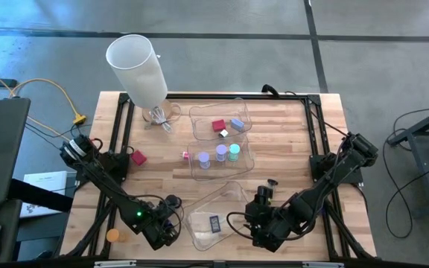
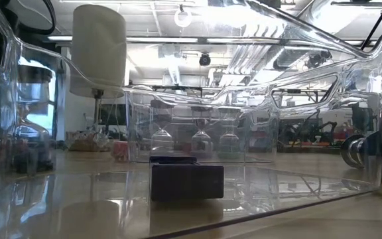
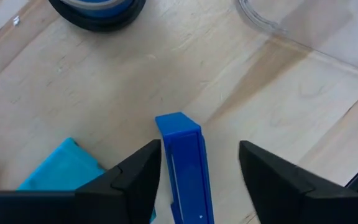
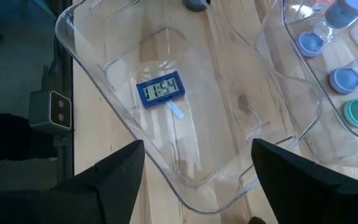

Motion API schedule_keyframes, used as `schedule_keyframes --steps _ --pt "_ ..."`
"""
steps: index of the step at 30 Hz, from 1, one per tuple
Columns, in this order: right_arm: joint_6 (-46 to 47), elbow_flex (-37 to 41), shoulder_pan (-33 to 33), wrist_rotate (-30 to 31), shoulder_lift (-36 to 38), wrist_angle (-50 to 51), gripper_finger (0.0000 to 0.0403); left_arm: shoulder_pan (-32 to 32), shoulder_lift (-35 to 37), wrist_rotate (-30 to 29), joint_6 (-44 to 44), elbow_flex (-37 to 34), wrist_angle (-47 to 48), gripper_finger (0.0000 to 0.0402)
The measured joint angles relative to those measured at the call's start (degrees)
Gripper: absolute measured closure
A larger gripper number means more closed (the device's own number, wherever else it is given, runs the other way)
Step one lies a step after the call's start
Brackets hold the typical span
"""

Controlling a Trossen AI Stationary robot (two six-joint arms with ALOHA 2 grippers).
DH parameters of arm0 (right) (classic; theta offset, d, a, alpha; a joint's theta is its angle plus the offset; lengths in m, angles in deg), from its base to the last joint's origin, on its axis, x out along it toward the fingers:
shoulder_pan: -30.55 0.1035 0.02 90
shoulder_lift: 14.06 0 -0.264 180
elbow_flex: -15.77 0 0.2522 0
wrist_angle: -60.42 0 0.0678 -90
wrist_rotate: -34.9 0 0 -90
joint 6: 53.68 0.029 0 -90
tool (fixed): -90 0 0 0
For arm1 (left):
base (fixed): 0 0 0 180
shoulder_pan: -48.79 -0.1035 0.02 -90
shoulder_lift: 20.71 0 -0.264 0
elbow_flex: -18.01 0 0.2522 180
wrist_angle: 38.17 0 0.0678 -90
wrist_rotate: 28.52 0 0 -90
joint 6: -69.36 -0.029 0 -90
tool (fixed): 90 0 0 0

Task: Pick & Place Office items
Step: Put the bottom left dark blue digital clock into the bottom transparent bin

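A long blue block (image 3: 185, 168) lies on the wood between the open fingers of my left gripper (image 3: 201, 148), which points steeply down near the table's front edge (image 1: 166, 225). One finger (image 3: 143, 167) stands close against the block's side, and the other (image 3: 263, 168) stands well off it. Beside the block lie a flat teal piece (image 3: 61, 169) and a black-rimmed blue roll (image 3: 98, 9). My right gripper (image 4: 197, 149) hangs open above the near clear tray (image 4: 92, 68), where a small blue clock (image 4: 160, 90) lies flat. My left gripper comes at the blue block from above, its fingers on either side of the block's long sides (image 3: 166, 163). I cannot tell whether the nearer finger touches the block. The block lies flat on the table.
Behind the near tray stand two more clear trays: the middle one (image 1: 248, 160) holds lilac and teal cylinders, the far one (image 1: 199, 115) a red and a blue block. A red block (image 1: 138, 157), a pink piece (image 1: 186, 155) and an orange piece (image 1: 112, 235) lie loose. A white lamp shade (image 1: 138, 67) stands far left.
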State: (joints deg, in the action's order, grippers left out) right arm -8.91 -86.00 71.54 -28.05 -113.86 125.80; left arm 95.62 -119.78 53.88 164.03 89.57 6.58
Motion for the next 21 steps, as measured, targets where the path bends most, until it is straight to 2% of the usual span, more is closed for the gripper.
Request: schedule_keyframes --steps 15,21 --pt "-0.01 0.00 0.00 0.01 0.00 -0.01 0.0117 -0.17 -0.04 0.23 -0.11 -0.07 -0.01 0.0352" --pt "-0.02 0.00 0.00 0.02 0.00 0.00 0.0117 -0.17 0.71 0.27 -1.09 0.07 0.10 0.0357"
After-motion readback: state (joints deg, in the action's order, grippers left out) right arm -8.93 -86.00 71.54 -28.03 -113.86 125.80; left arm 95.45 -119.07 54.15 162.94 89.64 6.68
